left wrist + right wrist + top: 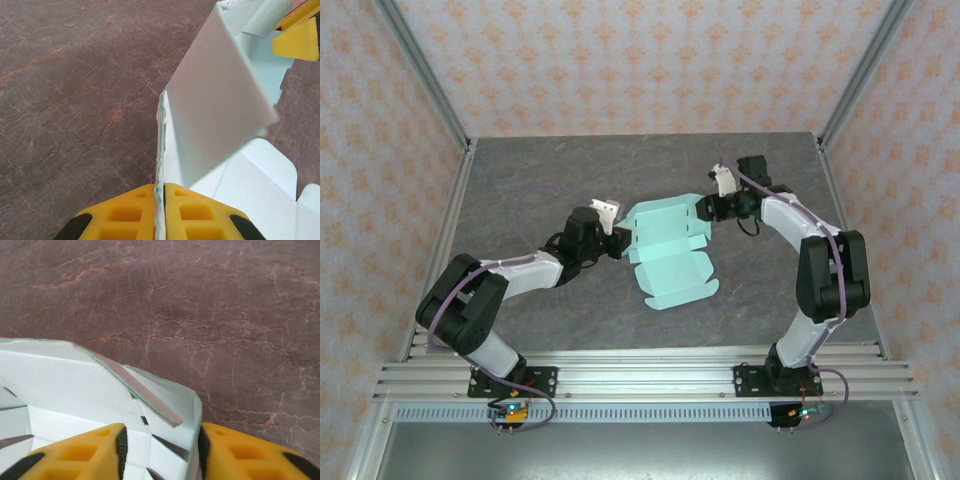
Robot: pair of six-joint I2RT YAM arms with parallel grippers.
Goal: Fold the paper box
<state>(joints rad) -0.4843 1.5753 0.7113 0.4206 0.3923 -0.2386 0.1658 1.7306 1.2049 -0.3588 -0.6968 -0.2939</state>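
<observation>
**While both claws are on it, the paper box sits mid-table, half folded**

Since the biggest thing here is the table (520,170), I'll start there: dark grey, stone-look top, with patterned walls around it.

The paper box (670,255) lies on it roughly in the middle, between the two arms. It's pale mint card, still mostly an open sheet. The near part lies flat with its tabs pointing toward the arm bases, and the far part is creased up. From the left wrist camera, one panel (220,100) stands up at a slant.

The left arm (510,275) reaches in from the left, and the right arm (820,270) bends round from the far right.

The left claw (161,187) is pressed together, pinching the box's left edge. The thin card runs right up the seam between the yellow fingers (125,210).

The right claw (160,432) sits at the far right corner of the box. Its yellow fingers (250,450) stand either side of a folded-up bit of card. Only the right finger looks like it's touching it, with a clear gap on the left, so it isn't actually squeezing.
</observation>
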